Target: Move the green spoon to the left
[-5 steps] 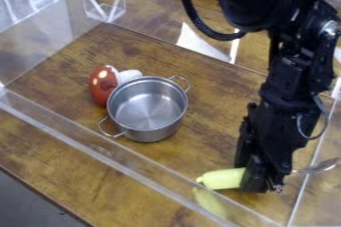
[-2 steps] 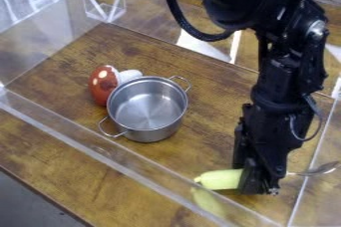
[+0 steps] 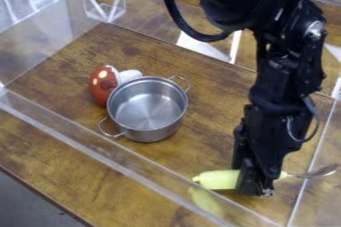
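Note:
The green spoon (image 3: 220,179) lies on the wooden table near the front right, just behind the clear front wall. Its yellow-green handle sticks out to the left of my gripper (image 3: 256,183), and its silver bowl (image 3: 320,170) shows to the right of the black arm. My gripper points straight down and is shut on the middle of the spoon, low at the table surface. The fingertips themselves are dark and hard to make out.
A steel pot (image 3: 147,109) with two small handles stands left of centre. A red-and-white mushroom toy (image 3: 107,82) leans against its far left side. Clear plastic walls (image 3: 94,156) ring the wooden table (image 3: 200,67).
The upper arm links have shifted slightly in the view. The gripper and spoon have moved slightly to the left.

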